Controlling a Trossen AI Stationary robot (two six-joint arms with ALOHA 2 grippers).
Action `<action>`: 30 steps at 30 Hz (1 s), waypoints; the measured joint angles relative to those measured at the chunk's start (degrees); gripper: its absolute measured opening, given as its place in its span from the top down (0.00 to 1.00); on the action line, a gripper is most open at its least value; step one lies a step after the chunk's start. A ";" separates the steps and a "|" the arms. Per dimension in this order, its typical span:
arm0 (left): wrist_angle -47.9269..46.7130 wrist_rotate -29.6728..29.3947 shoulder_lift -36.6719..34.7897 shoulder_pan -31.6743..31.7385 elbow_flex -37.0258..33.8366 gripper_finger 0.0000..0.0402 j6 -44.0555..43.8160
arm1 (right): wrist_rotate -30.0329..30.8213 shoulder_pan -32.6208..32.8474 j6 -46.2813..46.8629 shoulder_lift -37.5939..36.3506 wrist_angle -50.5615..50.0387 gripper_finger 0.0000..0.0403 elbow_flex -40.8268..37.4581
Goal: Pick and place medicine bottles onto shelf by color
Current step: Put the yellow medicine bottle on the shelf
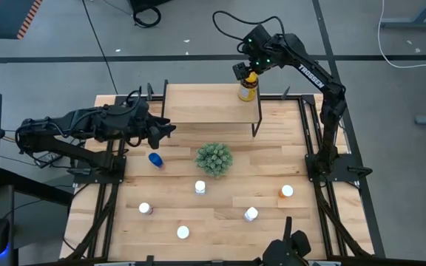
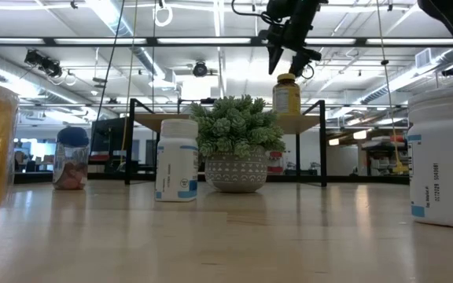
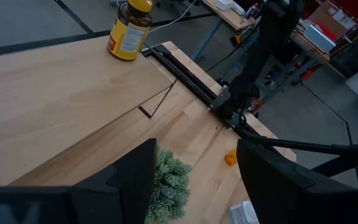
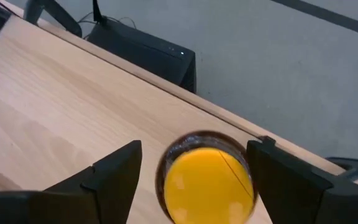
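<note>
The shelf stands at the table's far side. On its far right corner stands an amber medicine bottle with a yellow cap, upright on its base. My right gripper hangs open just above it, pointing steeply down, one finger on each side of the cap, with a gap showing; the low view shows its fingertips above the cap. My left gripper waits open and holds nothing over the table's left part, beside the shelf's near left corner. Several other medicine bottles stand on the table.
A green spiky plant in a pot stands mid-table. Around it are a blue bottle, an orange one and white-capped ones. The rest of the shelf's board is bare.
</note>
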 joint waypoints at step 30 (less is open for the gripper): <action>0.00 0.04 0.00 -0.02 0.00 0.43 -0.01 | 8.99 -1.68 4.54 -5.10 -13.01 0.31 -4.21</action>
